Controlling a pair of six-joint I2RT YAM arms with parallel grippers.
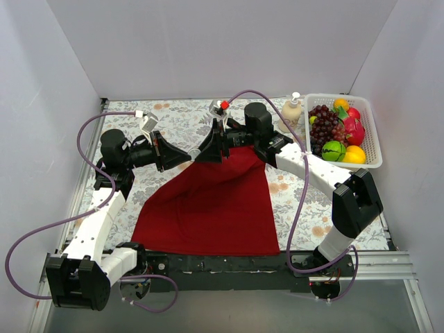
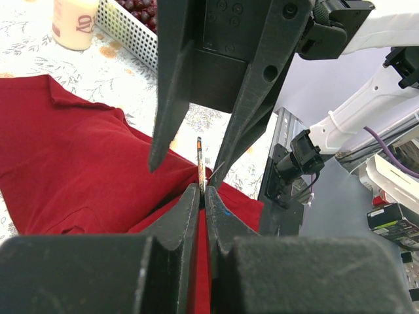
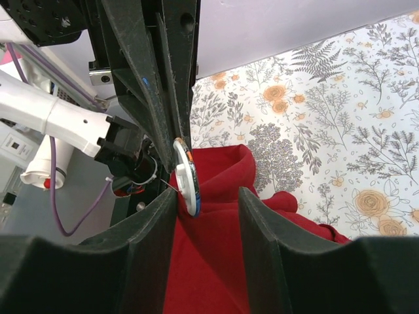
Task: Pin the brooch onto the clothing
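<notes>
where a fold of the dark red t-shirt [image 1: 208, 208] rises at upper centre of the top view, the left gripper [image 2: 203, 194] pinches the brooch [image 3: 186, 175] there; the right gripper [image 3: 208, 196] straddles it, fingers spread.

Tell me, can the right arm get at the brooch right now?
Likely yes. The brooch sits between the right gripper's open fingers with nothing in between; the left gripper, shut on it, comes in from the opposite side.
</notes>
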